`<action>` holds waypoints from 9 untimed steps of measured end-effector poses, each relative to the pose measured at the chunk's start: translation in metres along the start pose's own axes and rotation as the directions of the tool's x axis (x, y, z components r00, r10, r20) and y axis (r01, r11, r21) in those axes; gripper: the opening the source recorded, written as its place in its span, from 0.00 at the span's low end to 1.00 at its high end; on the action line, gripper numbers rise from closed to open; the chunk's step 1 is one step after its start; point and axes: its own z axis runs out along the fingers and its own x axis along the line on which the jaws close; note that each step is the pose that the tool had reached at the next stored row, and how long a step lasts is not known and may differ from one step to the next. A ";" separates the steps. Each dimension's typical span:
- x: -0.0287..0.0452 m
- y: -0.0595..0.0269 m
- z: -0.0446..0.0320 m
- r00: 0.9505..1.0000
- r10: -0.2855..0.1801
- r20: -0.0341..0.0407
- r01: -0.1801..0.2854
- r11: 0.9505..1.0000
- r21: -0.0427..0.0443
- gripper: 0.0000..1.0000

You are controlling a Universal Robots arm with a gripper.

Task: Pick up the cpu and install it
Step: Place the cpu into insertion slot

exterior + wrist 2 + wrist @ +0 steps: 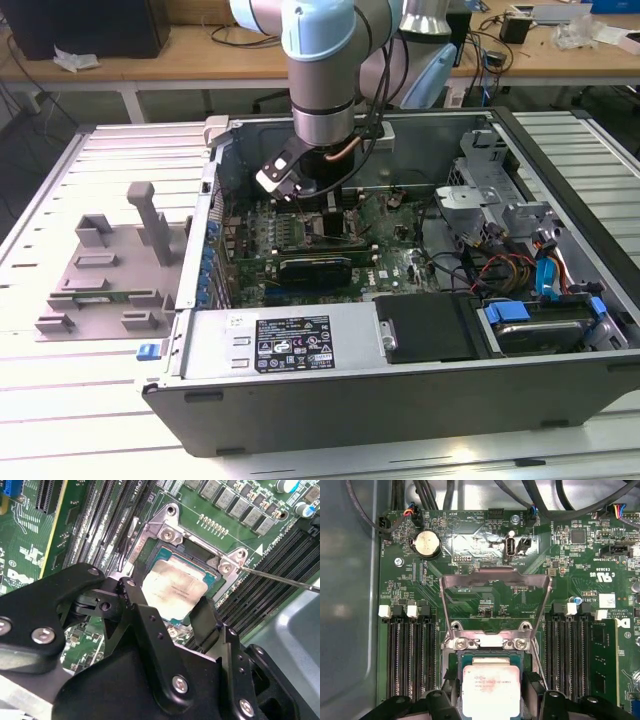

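Step in hand: seating the cpu (491, 690); pick-up is done.

- In the exterior view the arm reaches down into the open computer case (560, 330) on the worktop (60, 410), with the gripper (310, 195) low over the motherboard (385, 265).
- In both wrist views the cpu lies silvery face up within the socket (487, 654). Whether it rests fully down or hangs just above the contacts, we cannot tell.
- The fingers (202, 615) sit against two opposite edges of the chip and appear to pinch it, with no gap showing on either side.
- The hinged load plate (496, 580) stands swung open, away from the socket, so nothing covers the chip.
- The grey tray (100, 270) lies on the worktop outside the case, well apart from the gripper.

Judgement: placement is nearly complete. Finishing it calls for the chip to lie flat and square in the socket, with no sideways drag from the fingers. A tilted corner could harm the contacts.
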 end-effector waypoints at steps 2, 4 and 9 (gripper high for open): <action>0.0000 0.0001 -0.0011 1.000 0.000 0.000 0.000 1.000 0.000 0.62; 0.0000 0.0003 -0.0041 1.000 0.000 0.000 0.000 1.000 0.000 0.62; 0.0001 0.0012 -0.0169 1.000 0.000 0.001 0.000 1.000 0.000 0.62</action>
